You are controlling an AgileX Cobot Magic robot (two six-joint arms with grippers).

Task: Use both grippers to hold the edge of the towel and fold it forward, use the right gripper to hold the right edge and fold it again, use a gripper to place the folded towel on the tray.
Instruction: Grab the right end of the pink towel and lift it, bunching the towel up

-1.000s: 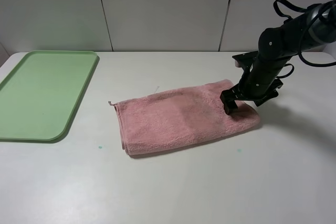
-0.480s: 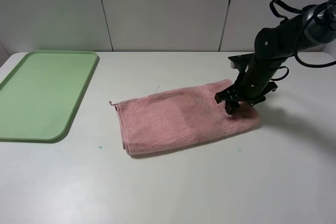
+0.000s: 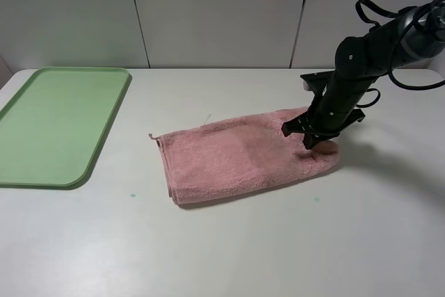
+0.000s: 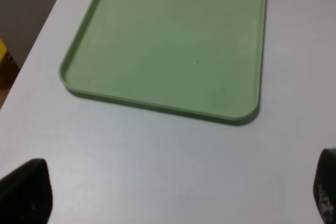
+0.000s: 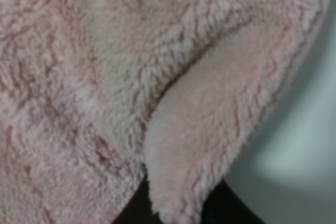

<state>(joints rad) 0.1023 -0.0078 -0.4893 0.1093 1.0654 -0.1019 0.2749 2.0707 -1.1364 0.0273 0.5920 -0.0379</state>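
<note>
My right hand (image 3: 311, 140): tips sunk in the raised right end of the towel (image 3: 236, 161), hidden from the high camera. My arm runs off that picture's edge. Right wrist view: cloth blurred, filling most of the frame; two dark slivers of finger (image 5: 231, 213), cut off. My left hand (image 4: 175, 192): only two blurred finger ends at the frame's corners. Tray (image 3: 42, 130) clipped at one corner. Towel's tag too small to tell.

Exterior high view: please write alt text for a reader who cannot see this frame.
The right gripper, reaching down from a black arm at the right, pinches the right end of a folded pink towel lying on a white table. An empty pale-green tray sits at the table's left, apart from the towel.
</note>
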